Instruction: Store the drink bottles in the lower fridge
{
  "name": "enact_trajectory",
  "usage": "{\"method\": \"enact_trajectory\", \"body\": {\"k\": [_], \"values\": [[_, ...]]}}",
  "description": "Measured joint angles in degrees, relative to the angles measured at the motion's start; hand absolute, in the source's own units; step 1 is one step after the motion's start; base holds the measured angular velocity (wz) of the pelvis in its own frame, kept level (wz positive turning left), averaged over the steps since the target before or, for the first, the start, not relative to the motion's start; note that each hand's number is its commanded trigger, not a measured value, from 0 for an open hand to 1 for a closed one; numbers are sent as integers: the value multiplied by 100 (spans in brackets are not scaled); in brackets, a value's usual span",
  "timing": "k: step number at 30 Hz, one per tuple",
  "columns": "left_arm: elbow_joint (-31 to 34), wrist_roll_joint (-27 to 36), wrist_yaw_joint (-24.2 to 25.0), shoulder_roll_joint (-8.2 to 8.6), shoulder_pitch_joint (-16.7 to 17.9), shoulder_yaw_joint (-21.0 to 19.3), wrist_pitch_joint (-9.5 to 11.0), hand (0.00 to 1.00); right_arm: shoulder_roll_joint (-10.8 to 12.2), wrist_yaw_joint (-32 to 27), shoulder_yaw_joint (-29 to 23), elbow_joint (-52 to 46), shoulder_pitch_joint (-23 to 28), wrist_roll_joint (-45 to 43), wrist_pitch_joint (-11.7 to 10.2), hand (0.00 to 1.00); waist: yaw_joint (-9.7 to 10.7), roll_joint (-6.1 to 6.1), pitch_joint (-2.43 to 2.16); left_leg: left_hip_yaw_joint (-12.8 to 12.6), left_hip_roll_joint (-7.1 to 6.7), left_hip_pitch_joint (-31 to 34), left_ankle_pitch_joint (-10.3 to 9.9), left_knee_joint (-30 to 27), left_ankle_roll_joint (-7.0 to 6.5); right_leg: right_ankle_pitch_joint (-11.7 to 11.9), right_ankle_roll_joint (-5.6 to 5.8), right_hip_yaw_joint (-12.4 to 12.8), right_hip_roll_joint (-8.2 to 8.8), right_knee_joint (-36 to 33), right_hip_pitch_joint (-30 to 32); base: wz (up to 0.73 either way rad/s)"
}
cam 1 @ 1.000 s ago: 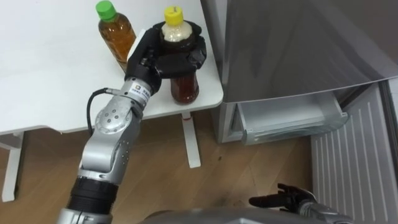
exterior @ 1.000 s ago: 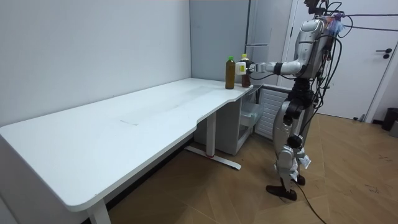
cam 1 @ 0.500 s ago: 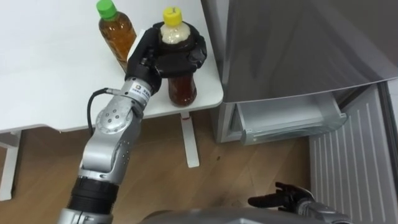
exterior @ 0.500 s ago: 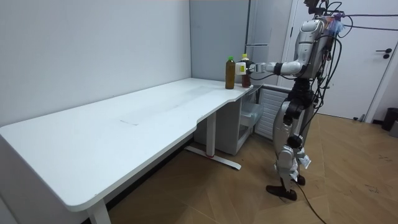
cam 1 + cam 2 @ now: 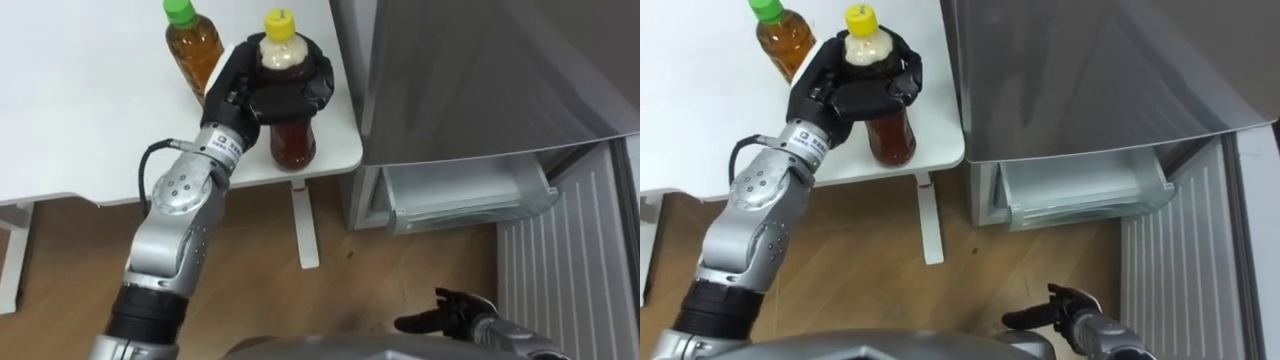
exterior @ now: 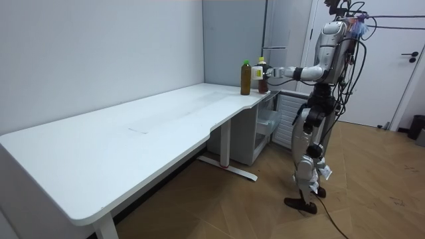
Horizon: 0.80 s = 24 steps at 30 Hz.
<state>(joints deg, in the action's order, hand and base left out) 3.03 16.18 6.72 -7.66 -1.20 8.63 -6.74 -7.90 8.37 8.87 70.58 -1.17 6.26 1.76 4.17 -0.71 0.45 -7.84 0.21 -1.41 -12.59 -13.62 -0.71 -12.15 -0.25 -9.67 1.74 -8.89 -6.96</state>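
Note:
A yellow-capped bottle of brown drink is at the near right corner of the white table. My left hand is shut on its upper body from the left, just under the cap. A green-capped tea bottle stands upright behind it, to the left. The grey fridge stands right of the table with its lower drawer pulled out. My right hand hangs low over the floor, fingers relaxed. In the room view I stand at the table's far end, by the fridge, holding the bottle.
The lower fridge's ribbed door hangs open at the right, beside the drawer. A white table leg stands on the wooden floor between me and the fridge. The long white table stretches away in the room view.
My right hand has moved slightly left and its fingers are as open as before. The eye view has shifted a little; the left hand still holds the bottle in the same place.

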Motion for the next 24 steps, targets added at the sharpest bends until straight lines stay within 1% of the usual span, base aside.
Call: {"method": "enact_trajectory", "body": {"k": [2, 4, 7, 8, 10, 11, 12, 13, 16, 18, 20, 21, 24], "values": [[19, 10, 64, -12, 24, 69, 19, 100, 6, 2, 86, -167, 19, -29, -1, 0, -39, -8, -1, 4, -1, 0, 0, 6, 0, 0, 0, 5, -1, -2, -35, 0], [22, 112, 161, -2, 60, 72, 23, 100, 31, 45, 176, -359, 42, -126, -14, 0, -99, -36, 11, -3, 2, -27, 0, 13, 1, 0, 0, 0, -3, -3, -26, -2], [37, 439, 232, 1, 198, 101, 87, 100, 34, 113, 308, -662, 30, -318, -77, 0, -161, -76, 2, 14, 1, -31, 0, 11, 1, 0, 0, -63, 2, -2, -28, 3], [37, 466, 236, -3, 209, 107, 87, 100, 34, 119, 341, -674, 7, -355, -95, 0, -172, -82, 0, 18, 1, -31, 0, 10, 1, 0, 0, -66, 2, -2, -29, 6], [37, 493, 240, -20, 211, 155, 94, 100, 34, 151, 400, -778, -2, -429, -107, 0, -279, -103, -3, 40, -3, -31, 0, 7, 1, 0, 0, -120, 8, -2, -46, 6], [37, 503, 241, -28, 212, 172, 101, 100, 34, 180, 413, -801, -1, -434, -107, 0, -295, -109, -2, 50, -4, -31, 0, 6, 1, 0, 0, -139, 9, -2, -53, 8], [37, 571, 242, -54, 232, 197, 135, 100, 32, 231, 459, -864, -1, -452, -107, 0, -324, -111, -2, 56, -4, -26, 0, 1, 1, 0, 0, -145, 9, -7, -51, 5], [37, 615, 248, -86, 257, 215, 192, 100, 31, 268, 498, -975, 5, -479, -96, 0, -339, -109, -3, 57, -4, -9, 0, -9, 1, 0, 0, -149, 11, -11, -37, 3], [37, 620, 307, -84, 284, 232, 206, 100, 33, 360, 511, -1431, 19, -604, -89, 0, -365, -98, -7, 60, -6, 12, 0, -32, 0, 0, 0, -158, 13, -14, -37, 0], [37, 621, 384, -76, 343, 292, 246, 100, 34, 407, 511, -1638, 16, -690, -128, 0, -343, -71, -24, 63, -7, 12, 0, -42, 0, 0, 0, -161, 13, -15, -49, 2], [55, 623, 530, -77, 434, 374, 263, 100, 39, 473, 572, -1778, 17, -703, -131, 0, -350, -17, -57, 81, -7, 12, 0, -58, 0, 0, 1, -175, 14, -20, -53, 4], [84, 625, 532, -78, 472, 400, 267, 100, 44, 494, 587, -1803, 18, -697, -128, 0, -350, -6, -62, 82, -6, 11, 0, -60, 0, 0, 1, -181, 14, -21, -55, 0], [165, 635, 542, -85, 646, 591, 266, 100, 50, 557, 794, -1925, 19, -679, -104, 0, -351, 20, -60, 106, -4, -24, 0, -65, 1, -1, 2, -208, 12, -22, -100, 3]]}}
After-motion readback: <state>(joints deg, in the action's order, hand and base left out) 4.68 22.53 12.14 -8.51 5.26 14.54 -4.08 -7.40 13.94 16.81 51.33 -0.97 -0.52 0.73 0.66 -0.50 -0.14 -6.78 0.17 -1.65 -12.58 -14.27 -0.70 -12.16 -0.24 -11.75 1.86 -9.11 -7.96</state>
